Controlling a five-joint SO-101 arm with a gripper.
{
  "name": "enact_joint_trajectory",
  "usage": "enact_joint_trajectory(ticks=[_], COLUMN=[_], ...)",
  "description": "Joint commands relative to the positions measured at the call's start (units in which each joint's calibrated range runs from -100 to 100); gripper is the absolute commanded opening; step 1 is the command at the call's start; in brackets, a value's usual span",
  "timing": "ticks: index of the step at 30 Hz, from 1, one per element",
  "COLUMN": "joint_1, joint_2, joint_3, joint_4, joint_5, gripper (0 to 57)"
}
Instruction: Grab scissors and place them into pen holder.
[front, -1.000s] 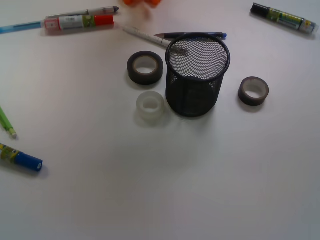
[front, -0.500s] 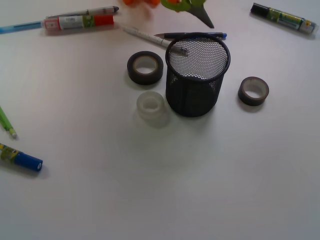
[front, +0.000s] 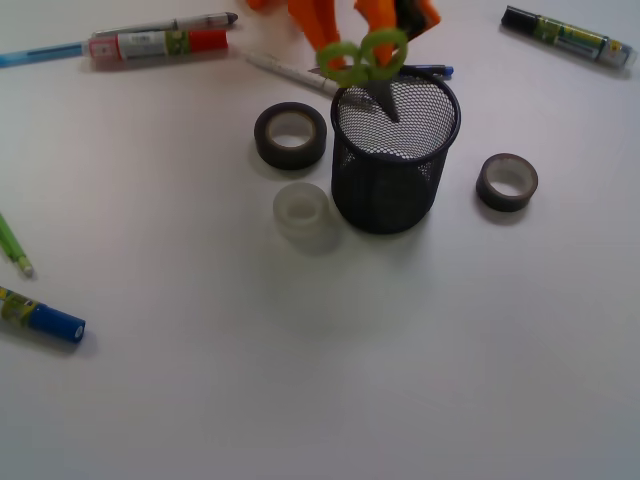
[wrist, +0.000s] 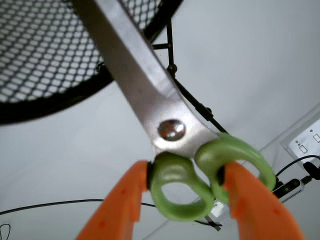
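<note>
We're right over the pen holder and the gripper has its orange jaws clamped on the scissors, one jaw pressed against the outer side of each lime-green loop handle. From the front we see the handles up by the far rim and the grey blades pointing down, the tip just inside the mesh cup's open mouth. In the wrist view the scissors fill the frame, blades closed, pivot screw bright, the blade reaching toward the pen holder with its black mesh at the upper left, and the gripper hugging both loops. The holder stands upright on the white surface. Around it we've got a black tape roll to its left, a clear tape roll just beside its base, and a grey tape roll off to the right. A blue pen and a white pen lie behind the cup, and a red-capped marker sits at the top left.
</note>
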Motion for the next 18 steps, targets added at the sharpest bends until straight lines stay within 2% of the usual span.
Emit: enact_joint_trajectory(ticks=[1,12,15,18], joint_1=[-1.0,-3.2,0.2,8.2], joint_2=[-0.8,-8.3,-10.5,-9.5], joint_3=[0.7,-0.4,-6.1,-18.1], joint_4=[-1.5,0.5,8.3,24.0], joint_5=[0.0,-1.3,-5.6,-14.0], gripper=[29.8,30.9,30.8,30.8])
